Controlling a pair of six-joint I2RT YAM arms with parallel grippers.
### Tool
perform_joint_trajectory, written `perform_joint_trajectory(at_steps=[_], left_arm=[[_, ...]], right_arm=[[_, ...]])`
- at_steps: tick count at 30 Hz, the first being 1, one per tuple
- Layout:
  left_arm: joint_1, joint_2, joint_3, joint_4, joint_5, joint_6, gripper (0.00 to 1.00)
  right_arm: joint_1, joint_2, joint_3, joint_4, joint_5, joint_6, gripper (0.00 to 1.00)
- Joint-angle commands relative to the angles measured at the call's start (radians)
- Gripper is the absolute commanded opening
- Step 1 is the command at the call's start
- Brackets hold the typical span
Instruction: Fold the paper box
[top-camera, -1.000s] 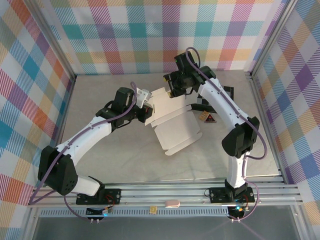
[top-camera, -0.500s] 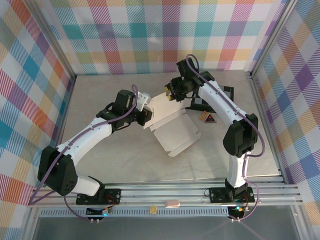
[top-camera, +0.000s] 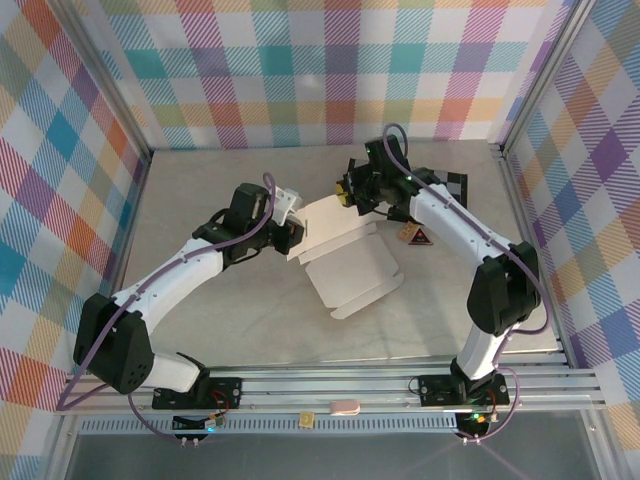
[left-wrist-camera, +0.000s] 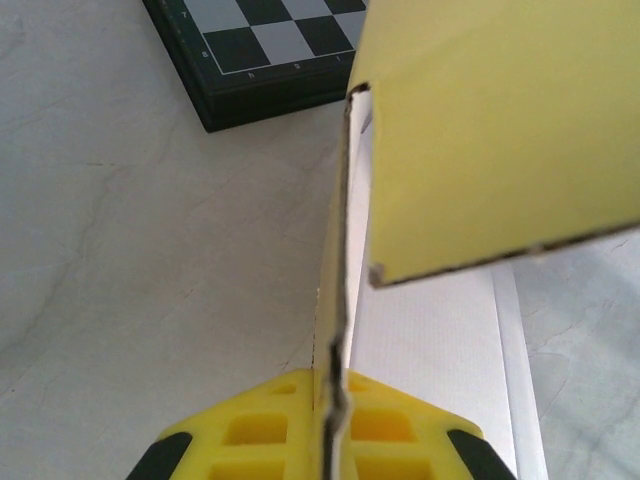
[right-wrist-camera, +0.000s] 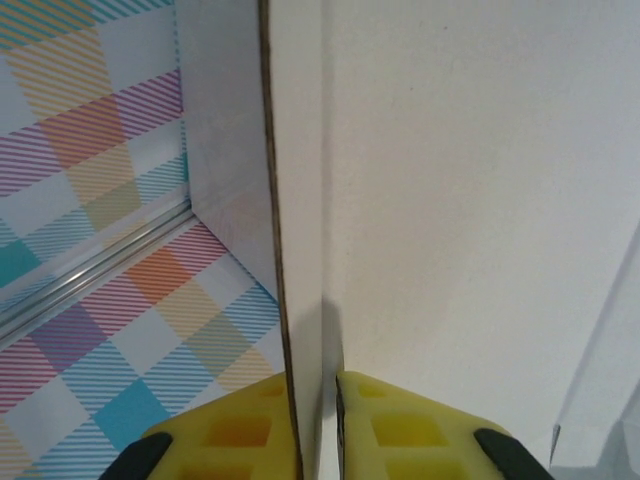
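We see the left gripper (left-wrist-camera: 332, 410) pinching one edge of the paper box (top-camera: 350, 268). The right gripper (right-wrist-camera: 318, 405) pinches another panel

Tally as I see it from here:
- Two grippers: left gripper (left-wrist-camera: 333, 405) and right gripper (right-wrist-camera: 318, 390).
- One paper box (top-camera: 350, 265), spanning between the two grippers.
- One checkered board (left-wrist-camera: 270, 45), off to the right of the left gripper.
- Two small tags near the right gripper's forearm: a tan tag (top-camera: 404, 231) and a dark tag (top-camera: 419, 238).

Pastel plaid walls (top-camera: 300, 60) enclose a pale marbled tabletop (top-camera: 240, 320).
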Motion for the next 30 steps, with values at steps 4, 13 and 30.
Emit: perform_joint_trajectory(at_steps=[4, 13, 30], left_arm=[[0.014, -0.032, -0.016, 0.054, 0.037, -0.039, 0.00], [0.067, -0.033, -0.039, 0.082, 0.070, -0.094, 0.00], [0.058, -0.147, 0.229, -0.131, -0.186, -1.025, 0.46]], right_arm=[[-0.019, -0.060, -0.144, 0.335, 0.052, 0.004, 0.06], [-0.004, -0.102, -0.452, 0.787, 0.145, 0.100, 0.00], [0.022, -0.071, -0.402, 0.715, 0.260, 0.167, 0.00]])
